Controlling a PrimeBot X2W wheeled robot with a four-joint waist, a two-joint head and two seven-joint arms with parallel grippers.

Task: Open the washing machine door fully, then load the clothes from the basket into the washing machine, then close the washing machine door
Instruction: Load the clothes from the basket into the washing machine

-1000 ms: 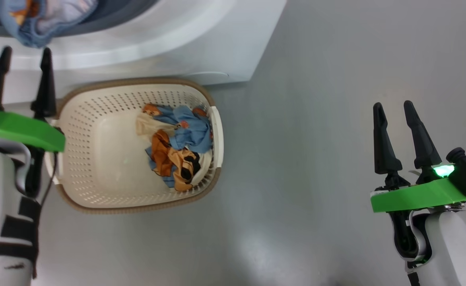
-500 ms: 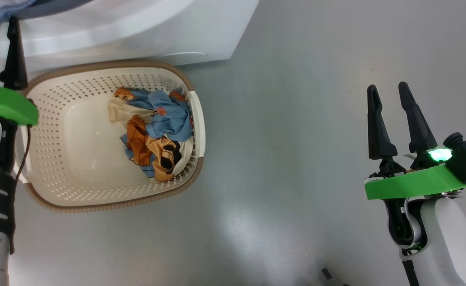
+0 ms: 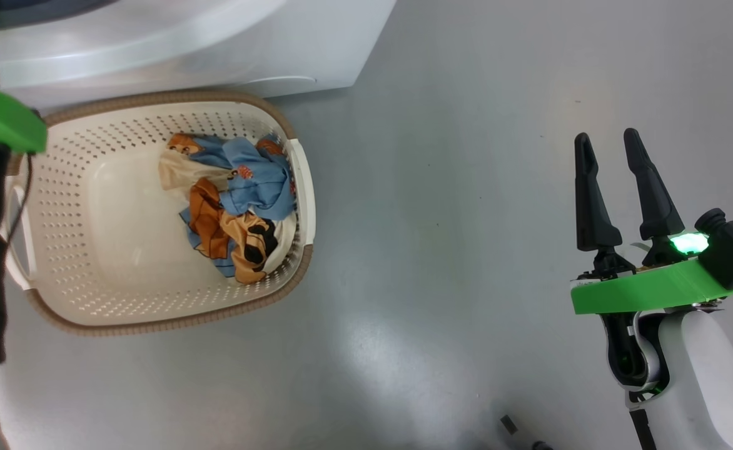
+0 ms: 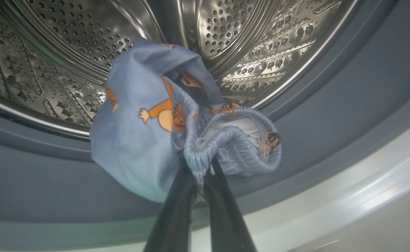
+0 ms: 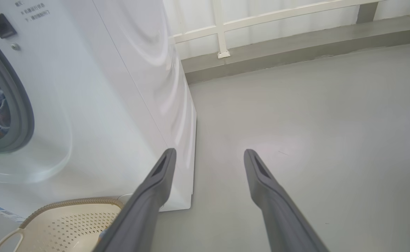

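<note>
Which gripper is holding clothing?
The left gripper: fingers shut on a blue bear-print garment at the drum. The right gripper is open and empty.

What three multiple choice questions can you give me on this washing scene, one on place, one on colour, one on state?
1. Where is the garment that the left gripper holds?
A. On a shelf
B. At the mouth of the drum
C. On a chair
2. What colour is that garment?
A. Plain red
B. Green stripes
C. Light blue with orange prints
3. How is the right gripper?
A. Open and empty
B. Shut on a towel
C. Shut on a bottle
Answers: 1 B, it hangs before the steel drum's opening; 2 C, blue cloth with orange figures; 3 A, its fingers stand apart, nothing between them.
</note>
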